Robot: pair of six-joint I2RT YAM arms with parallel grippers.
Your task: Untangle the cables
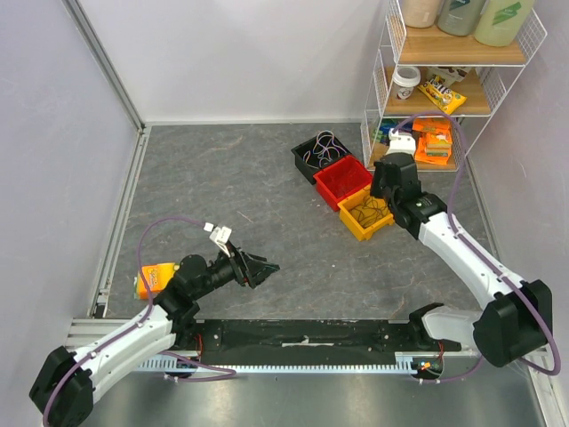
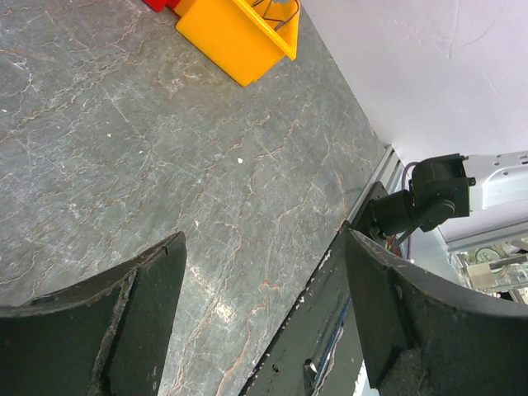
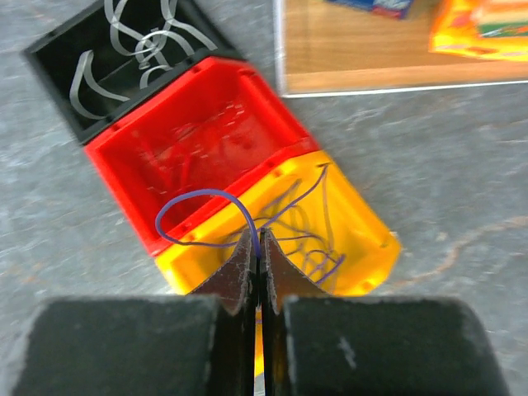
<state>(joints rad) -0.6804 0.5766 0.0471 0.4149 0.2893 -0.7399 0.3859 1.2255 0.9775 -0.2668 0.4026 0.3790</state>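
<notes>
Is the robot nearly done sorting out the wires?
Nearly, it seems. Done: white cables lie in the black bin, loose purple cables in the yellow bin, no knot in sight. In hand: the right gripper pinches one purple strand over that bin. Left: letting it go. The left gripper is open, empty.

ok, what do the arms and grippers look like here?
Left arm and right arm: white links, black joints, a lilac cord looped along each. Left gripper and right gripper: two flat dark fingers, worn grey at the edges.
</notes>
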